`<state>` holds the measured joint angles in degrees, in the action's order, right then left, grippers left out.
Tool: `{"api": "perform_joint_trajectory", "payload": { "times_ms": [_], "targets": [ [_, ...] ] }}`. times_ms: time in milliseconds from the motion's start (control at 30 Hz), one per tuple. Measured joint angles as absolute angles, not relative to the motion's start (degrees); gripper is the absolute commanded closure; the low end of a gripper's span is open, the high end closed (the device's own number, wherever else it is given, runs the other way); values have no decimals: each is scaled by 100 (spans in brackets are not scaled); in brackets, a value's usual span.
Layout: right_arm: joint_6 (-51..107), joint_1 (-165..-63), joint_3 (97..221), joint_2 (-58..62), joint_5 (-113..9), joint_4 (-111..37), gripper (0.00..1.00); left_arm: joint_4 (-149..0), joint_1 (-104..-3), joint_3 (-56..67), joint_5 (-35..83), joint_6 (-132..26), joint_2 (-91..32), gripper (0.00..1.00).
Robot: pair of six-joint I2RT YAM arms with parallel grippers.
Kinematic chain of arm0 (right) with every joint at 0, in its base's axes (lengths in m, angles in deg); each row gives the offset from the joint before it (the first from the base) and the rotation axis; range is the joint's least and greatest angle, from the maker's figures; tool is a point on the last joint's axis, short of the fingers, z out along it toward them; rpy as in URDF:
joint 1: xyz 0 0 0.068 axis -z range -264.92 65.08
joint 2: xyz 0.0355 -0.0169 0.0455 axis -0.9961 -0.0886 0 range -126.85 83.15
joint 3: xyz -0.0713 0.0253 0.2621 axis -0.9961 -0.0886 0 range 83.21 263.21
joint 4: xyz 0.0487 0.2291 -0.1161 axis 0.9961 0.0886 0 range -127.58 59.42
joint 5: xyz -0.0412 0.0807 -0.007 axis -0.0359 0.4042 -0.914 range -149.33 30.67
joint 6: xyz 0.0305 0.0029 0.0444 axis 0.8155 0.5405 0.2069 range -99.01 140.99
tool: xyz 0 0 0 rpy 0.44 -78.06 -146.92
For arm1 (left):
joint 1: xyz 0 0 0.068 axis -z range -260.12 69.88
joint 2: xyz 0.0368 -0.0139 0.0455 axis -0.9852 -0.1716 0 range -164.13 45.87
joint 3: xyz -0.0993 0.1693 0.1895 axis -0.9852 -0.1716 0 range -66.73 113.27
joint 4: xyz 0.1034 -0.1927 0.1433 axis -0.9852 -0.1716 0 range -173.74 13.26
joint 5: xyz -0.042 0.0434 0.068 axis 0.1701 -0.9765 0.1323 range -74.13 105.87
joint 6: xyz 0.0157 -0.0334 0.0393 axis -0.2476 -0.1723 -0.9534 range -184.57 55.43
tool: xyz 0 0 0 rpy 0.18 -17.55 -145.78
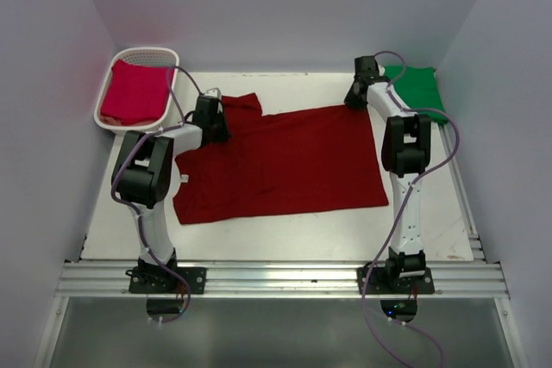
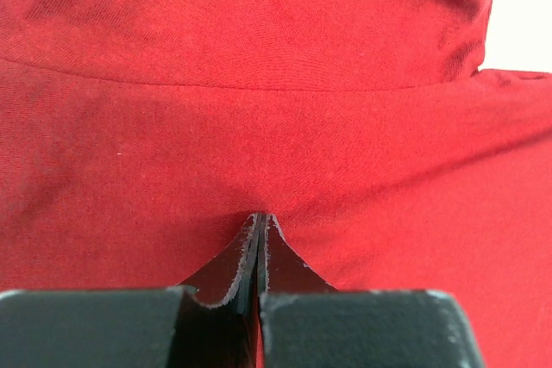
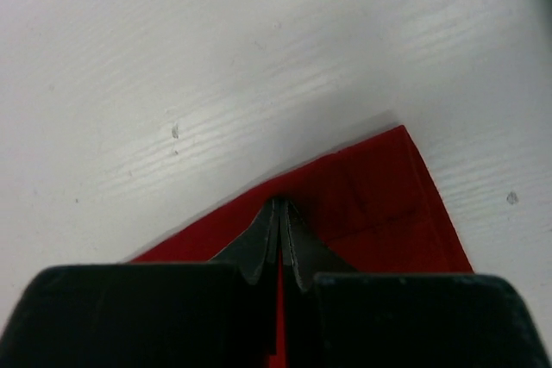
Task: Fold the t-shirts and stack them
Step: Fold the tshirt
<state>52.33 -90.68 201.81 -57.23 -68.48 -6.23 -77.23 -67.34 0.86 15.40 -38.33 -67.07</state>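
The dark maroon t-shirt (image 1: pixel 280 161) lies spread flat in the middle of the white table. My left gripper (image 1: pixel 210 120) is at its far left part, near the sleeve. In the left wrist view the gripper (image 2: pixel 260 218) is shut with maroon cloth (image 2: pixel 259 84) pinched between the tips. My right gripper (image 1: pixel 354 98) is at the shirt's far right corner. In the right wrist view the gripper (image 3: pixel 280 204) is shut on the hem edge of the maroon cloth (image 3: pixel 379 204). The bright green t-shirt (image 1: pixel 418 88) lies folded at the back right. The pinkish crimson t-shirt (image 1: pixel 134 94) lies in the basket.
A white lattice basket (image 1: pixel 145 57) stands at the back left corner of the table (image 1: pixel 276 239). Pale walls close in the table on the left, back and right. A metal rail (image 1: pixel 276 277) runs along the near edge by the arm bases.
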Motion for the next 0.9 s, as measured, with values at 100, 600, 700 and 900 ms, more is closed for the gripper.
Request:
{"api": "perform_joint_trajectory", "payload": {
  "times_ms": [100,600,700,900],
  "targets": [
    [5252,-9017,20457,-5872,-6741,-540,100,-7723,-6734,86,1545,-3833,-6707,100],
    [5292,-8939,17180,-3900,-5937,-2739,49,-7688,-6824,834,1206,-3848,-6106,48],
    [5250,-8939,16962,-3428,-5779,-3097,44,-7979,-6936,2042,1127,-3853,-6677,41],
    [5313,-8939,16328,-2425,-5515,-3718,43,-9170,-7185,4593,1166,-3700,-8408,43]
  ]
}}
